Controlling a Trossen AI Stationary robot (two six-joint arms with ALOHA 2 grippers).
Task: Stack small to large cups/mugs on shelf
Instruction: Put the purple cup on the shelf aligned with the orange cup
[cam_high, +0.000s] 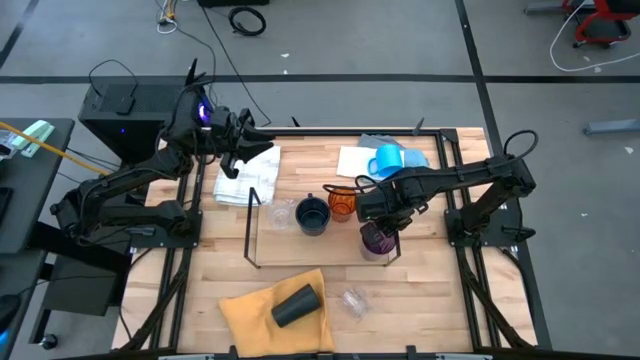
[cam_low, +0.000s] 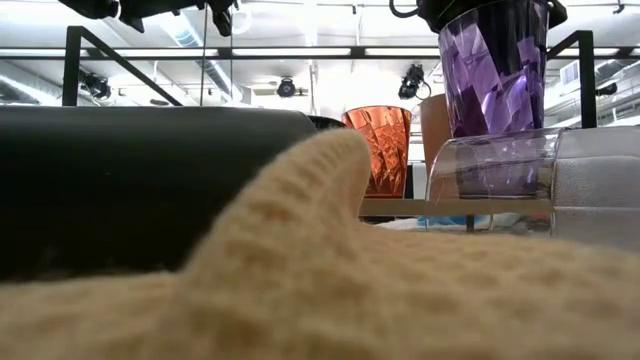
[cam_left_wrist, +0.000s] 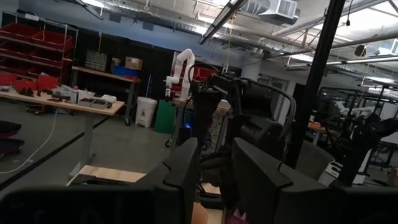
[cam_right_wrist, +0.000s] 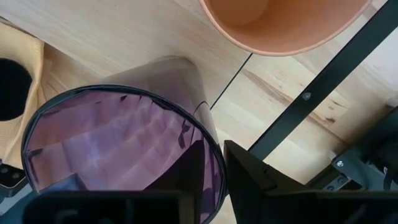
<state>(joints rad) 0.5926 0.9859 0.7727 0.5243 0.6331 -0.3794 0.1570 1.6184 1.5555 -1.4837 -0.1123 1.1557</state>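
Placing step underway: right pincer pinches the rim of the translucent purple faceted cup, one finger inside and one outside per the right wrist view. In the low view the cup stands with its base on the board, so I judge it placed, not lifted.

Position: cup sits on the 3 o'clock end of the low light-wood shelf with thin black wire frame. On the shelf toward 9 o'clock: translucent orange faceted cup, dark navy mug, small clear glass. A plain matte orange cup is just beside the purple one in the right wrist view.

Off-shelf: bright blue handled mug at 1 o'clock on the table; black cup lying on the yellow knit cloth at 6 o'clock.

Left pincer is parked at 11 o'clock, raised, fingers slightly apart, holding nothing.

Next move likely needs: release the purple cup. Risk: clipping the neighbouring orange cup or the wire frame.
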